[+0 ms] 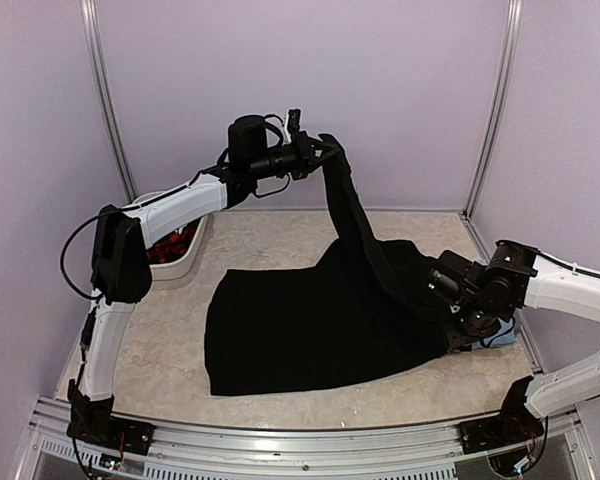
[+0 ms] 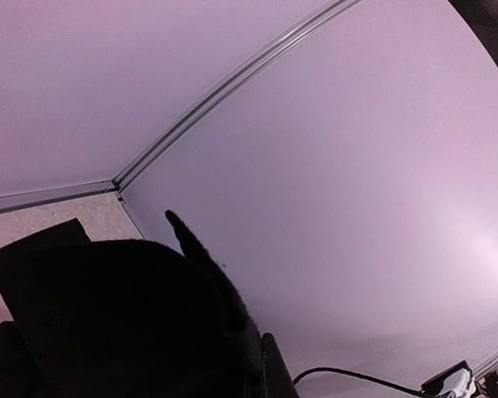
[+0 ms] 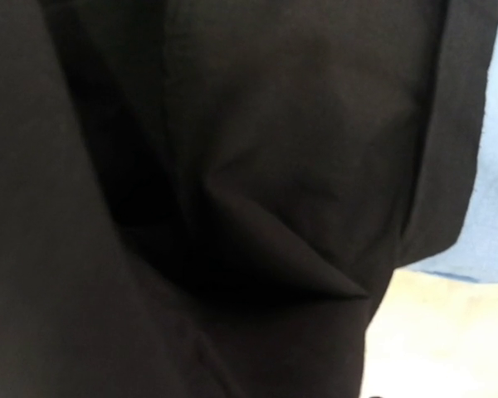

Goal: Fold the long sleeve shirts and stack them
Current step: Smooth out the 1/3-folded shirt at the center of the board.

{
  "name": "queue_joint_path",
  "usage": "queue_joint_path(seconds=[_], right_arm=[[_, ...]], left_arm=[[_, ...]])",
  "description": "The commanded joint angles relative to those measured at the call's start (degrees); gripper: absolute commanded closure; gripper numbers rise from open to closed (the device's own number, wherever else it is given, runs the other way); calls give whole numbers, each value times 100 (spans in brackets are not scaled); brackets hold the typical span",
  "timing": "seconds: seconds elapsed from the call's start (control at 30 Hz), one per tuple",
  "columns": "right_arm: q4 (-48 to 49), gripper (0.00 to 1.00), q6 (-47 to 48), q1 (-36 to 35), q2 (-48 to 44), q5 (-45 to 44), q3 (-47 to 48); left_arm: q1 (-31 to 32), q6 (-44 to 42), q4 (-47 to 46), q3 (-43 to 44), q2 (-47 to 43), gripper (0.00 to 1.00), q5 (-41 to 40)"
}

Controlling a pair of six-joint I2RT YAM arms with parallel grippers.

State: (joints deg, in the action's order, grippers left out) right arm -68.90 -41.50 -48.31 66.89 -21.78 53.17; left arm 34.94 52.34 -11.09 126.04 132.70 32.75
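Black cloth shirt [image 1: 280, 340] lies spread, one end raised, pinched by the left gripper [image 1: 323, 150]. Right gripper [image 1: 458, 334] sits against the cloth; its opening cannot be told.

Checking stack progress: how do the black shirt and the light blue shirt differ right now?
Colour: the black shirt is black, the light blue shirt pale blue. Pose: the black shirt lies spread over the table, one part lifted by the left end effector; the light blue shirt lies low at the right edge. Visibility: the black shirt shows nearly whole; the light blue shirt is mostly covered. Both are plain cloth.
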Motion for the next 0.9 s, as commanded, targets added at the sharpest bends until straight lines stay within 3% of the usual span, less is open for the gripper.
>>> queue_joint_path(seconds=[0.0, 0.2, 0.43, 0.7, 0.87], right_arm=[[-3, 46, -159, 120, 412, -184, -28], [-84, 63, -296, 340, 667, -372, -56], [-408, 100, -620, 412, 879, -619, 1], [-1002, 100, -1033, 402, 922, -572, -4], [-994, 85, -1078, 409, 648, -571, -54]], left_arm=[[-18, 13, -200, 76, 70, 100, 109], [-27, 18, -209, 45, 63, 100, 176], [-31, 45, -260, 36, 104, 100, 229], [-40, -14, -199, 191, 240, 100, 127], [-24, -13, -148, 379, 537, 100, 53]])
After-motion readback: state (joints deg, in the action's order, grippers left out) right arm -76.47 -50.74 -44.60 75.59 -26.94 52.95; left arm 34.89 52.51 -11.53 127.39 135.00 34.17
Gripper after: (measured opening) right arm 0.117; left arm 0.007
